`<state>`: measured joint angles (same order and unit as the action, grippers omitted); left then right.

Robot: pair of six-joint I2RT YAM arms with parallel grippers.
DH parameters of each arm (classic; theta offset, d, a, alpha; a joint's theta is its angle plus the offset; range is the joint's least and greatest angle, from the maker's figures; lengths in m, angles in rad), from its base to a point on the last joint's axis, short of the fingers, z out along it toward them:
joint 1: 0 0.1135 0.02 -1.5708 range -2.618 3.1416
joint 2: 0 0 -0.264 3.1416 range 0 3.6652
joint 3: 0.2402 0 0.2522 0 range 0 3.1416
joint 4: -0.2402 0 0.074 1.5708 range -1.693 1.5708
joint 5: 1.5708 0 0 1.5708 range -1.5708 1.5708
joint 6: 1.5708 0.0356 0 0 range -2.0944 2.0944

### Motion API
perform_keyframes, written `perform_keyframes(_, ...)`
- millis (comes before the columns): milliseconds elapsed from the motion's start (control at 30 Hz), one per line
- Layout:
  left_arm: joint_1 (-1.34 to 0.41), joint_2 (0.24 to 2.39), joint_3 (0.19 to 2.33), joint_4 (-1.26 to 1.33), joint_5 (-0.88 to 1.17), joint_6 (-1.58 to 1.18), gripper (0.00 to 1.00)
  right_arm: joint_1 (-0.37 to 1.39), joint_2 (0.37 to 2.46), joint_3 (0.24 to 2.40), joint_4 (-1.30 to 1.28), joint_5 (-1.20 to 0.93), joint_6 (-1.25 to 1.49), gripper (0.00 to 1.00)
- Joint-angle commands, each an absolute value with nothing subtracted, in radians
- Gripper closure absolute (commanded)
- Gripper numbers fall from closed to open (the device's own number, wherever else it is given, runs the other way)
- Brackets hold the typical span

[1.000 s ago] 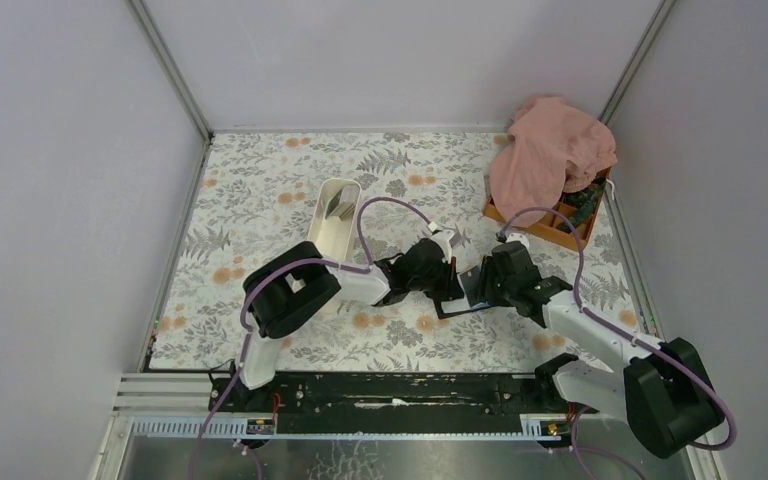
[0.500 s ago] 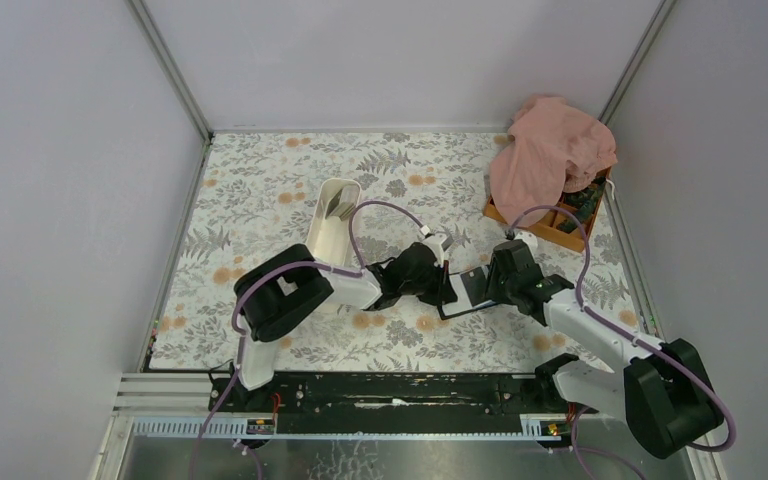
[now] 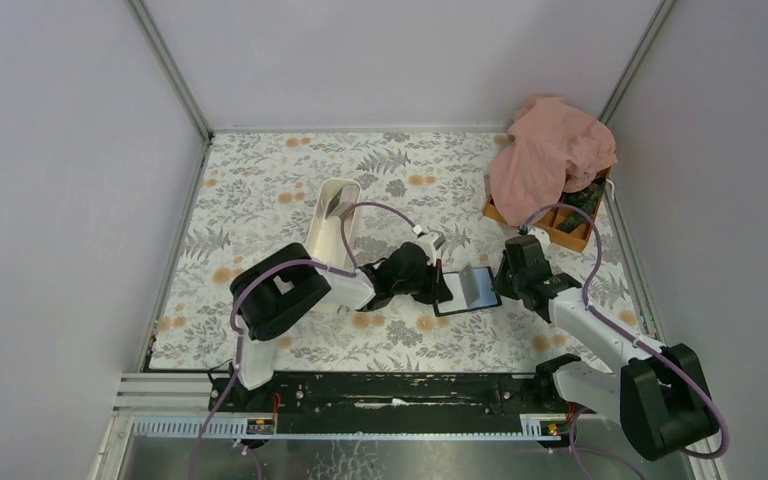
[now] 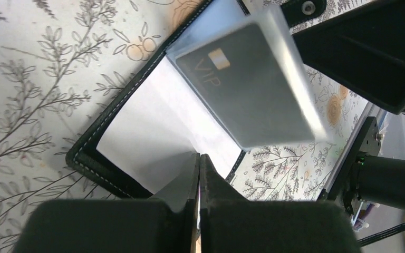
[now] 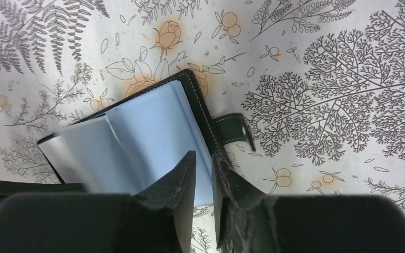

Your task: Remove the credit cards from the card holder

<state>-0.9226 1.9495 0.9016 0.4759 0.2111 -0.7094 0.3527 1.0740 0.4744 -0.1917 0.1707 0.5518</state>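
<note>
The card holder (image 3: 457,308) lies open on the floral table between the two arms. One clear leaf (image 3: 478,287) stands up from it. In the left wrist view that leaf holds a dark grey credit card (image 4: 242,89) marked VIP. My left gripper (image 3: 443,288) is shut, with its tips (image 4: 199,156) down against the holder's pale inner face (image 4: 137,132). My right gripper (image 3: 506,280) sits over the holder's right edge. Its jaws (image 5: 203,157) stand a narrow gap apart, and the bluish inner face (image 5: 153,132) shows through the gap.
A long white tray (image 3: 332,225) stands behind the left arm. An orange compartment box (image 3: 550,228) with a pink cloth (image 3: 552,155) draped over it sits at the back right. The holder's strap tab (image 5: 234,132) sticks out to the right. Grey walls close in the table.
My right gripper has drawn back to the right off the holder and narrowed its jaws. A clear leaf that it covered now stands up. The left gripper has stayed shut on the holder's left side.
</note>
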Motion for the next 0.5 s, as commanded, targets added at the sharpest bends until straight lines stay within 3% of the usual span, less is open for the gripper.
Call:
perform_keyframes(0, -0.898, 1.922, 0.857, 0.478, 0.205, -0.702, 1.0, 0.338, 1.094, 0.51, -0.135, 0.128, 0.571, 0.76)
perform_keyframes(467, -0.898, 1.944, 0.896, 0.471, 0.226, -0.705, 1.0, 0.339, 0.98, 0.528, -0.119, 0.0, 0.499, 0.74)
